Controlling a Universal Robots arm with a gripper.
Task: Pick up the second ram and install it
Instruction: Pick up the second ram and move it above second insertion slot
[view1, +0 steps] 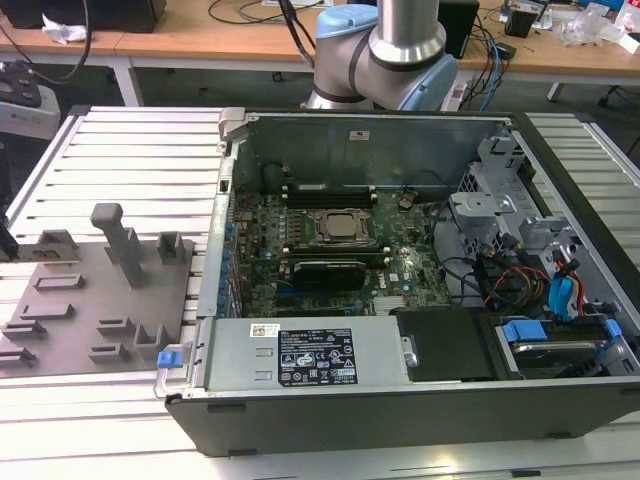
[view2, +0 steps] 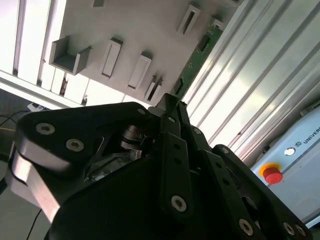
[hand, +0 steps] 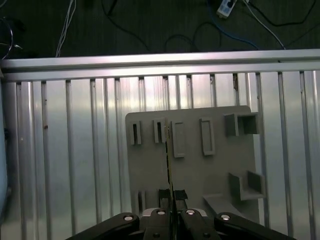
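Note:
In both wrist views the second ram (view2: 197, 52) is a thin green board, seen edge-on as a dark line (hand: 169, 160) in the first. It reaches out from between my fingers over the grey fixture plate (hand: 210, 175). My gripper (hand: 172, 212) (view2: 172, 102) is shut on the near end of the stick. Whether its far end still touches a slot in the plate I cannot tell. In the exterior view the open computer case (view1: 400, 400) lies on its side. Inside are the motherboard (view1: 260, 230), the square silver processor (view1: 340, 227) and dark memory slots (view1: 325, 188) beside it.
The grey plate (view1: 70, 320) with its upright post (view1: 118, 235) lies on the slatted aluminium table (view1: 130, 160), at the exterior view's left of the case. Drive bays and coloured cables (view1: 540, 290) fill the case's right end. A red button (view2: 271, 174) sits on a light-blue control pendant.

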